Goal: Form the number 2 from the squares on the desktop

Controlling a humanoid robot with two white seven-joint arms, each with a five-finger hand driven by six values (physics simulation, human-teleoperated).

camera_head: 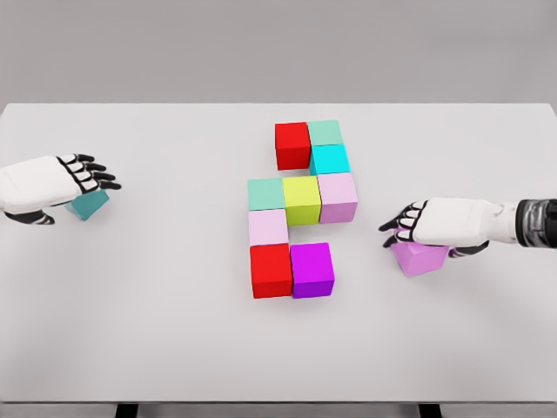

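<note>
Coloured cubes stand grouped mid-table: a red cube [292, 144], a mint cube [325, 132], a cyan cube [330, 159], a pale pink cube [338, 197], a yellow-green cube [301, 199], a green cube [265, 193], a light pink cube [268, 227], a second red cube [271, 271] and a purple cube [312, 268]. My right hand [409, 228] lies over a pink cube [419, 259] at the right, fingers curled on it. At the left, my left hand [94, 177] rests over a teal cube [89, 205], fingers extended.
The white table [157, 331] runs wide, with its front edge near the bottom of the view. A grey wall stands behind it.
</note>
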